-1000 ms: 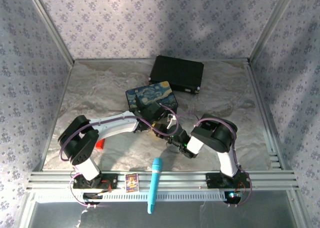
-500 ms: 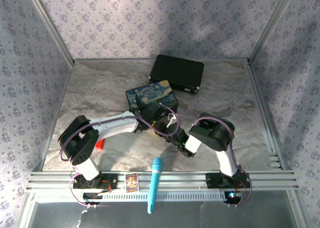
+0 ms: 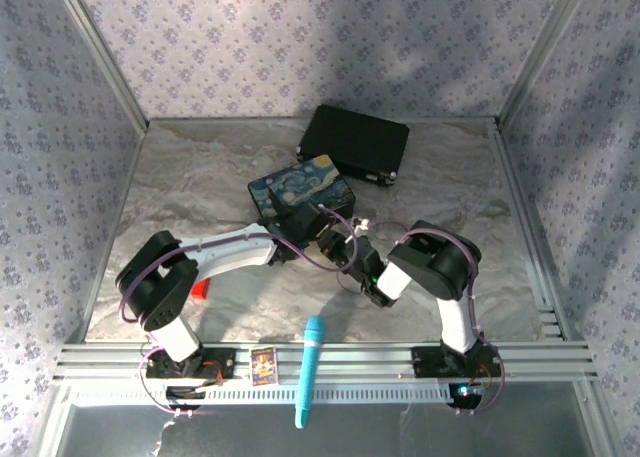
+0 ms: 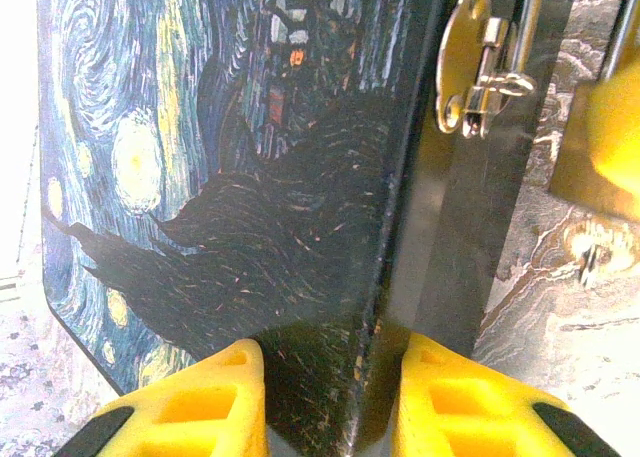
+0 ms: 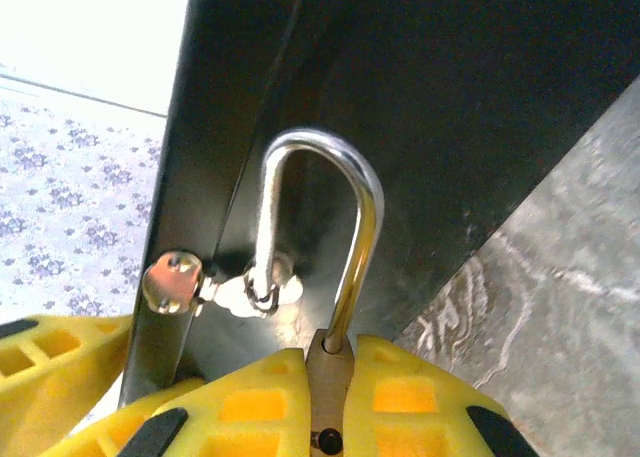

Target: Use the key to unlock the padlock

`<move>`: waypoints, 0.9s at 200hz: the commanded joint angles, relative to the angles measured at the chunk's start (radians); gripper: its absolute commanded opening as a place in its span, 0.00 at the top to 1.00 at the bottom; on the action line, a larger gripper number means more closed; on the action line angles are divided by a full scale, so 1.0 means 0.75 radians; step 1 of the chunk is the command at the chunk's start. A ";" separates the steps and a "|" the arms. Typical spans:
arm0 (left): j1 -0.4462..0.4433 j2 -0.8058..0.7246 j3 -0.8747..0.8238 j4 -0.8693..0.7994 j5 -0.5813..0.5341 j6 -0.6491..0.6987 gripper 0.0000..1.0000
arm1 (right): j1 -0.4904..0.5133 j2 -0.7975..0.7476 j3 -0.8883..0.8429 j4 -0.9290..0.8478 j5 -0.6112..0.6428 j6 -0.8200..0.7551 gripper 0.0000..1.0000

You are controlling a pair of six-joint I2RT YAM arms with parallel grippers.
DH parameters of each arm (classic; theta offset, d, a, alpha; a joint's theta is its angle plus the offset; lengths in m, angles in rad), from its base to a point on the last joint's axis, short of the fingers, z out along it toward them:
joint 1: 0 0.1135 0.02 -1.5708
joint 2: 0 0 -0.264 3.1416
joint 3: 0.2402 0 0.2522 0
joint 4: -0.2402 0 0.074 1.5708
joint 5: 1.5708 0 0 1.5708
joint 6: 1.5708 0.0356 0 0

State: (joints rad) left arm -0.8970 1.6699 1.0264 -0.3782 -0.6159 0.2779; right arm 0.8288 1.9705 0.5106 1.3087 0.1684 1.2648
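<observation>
Now that the box point(image 3: 300, 189) has turned, your right gripper point(image 5: 326, 375) clamps the padlock point(image 5: 368, 217) and your left gripper point(image 4: 330, 382) pinches the box, steadying it for drawing the open padlock out of the hasp.

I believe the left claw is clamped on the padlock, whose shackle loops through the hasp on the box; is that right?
No: the right wrist view shows the right claw clamped on the padlock, whose shackle loops through the hasp on the box.
</observation>
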 commanded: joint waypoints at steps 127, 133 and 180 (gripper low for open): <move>-0.020 0.075 -0.057 -0.242 0.125 -0.083 0.99 | -0.363 -0.426 -0.040 -1.219 -0.565 -0.259 1.00; -0.019 0.072 -0.045 -0.239 0.108 -0.103 0.96 | -0.388 -0.453 -0.010 -1.344 -0.593 -0.324 1.00; -0.061 0.049 0.025 -0.215 0.010 -0.248 0.37 | -0.608 -0.433 0.213 -2.091 -0.808 -0.810 1.00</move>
State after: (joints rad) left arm -0.9169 1.6760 1.0473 -0.4072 -0.6518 0.1917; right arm 0.4332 1.6154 0.6155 0.2489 -0.3618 0.9222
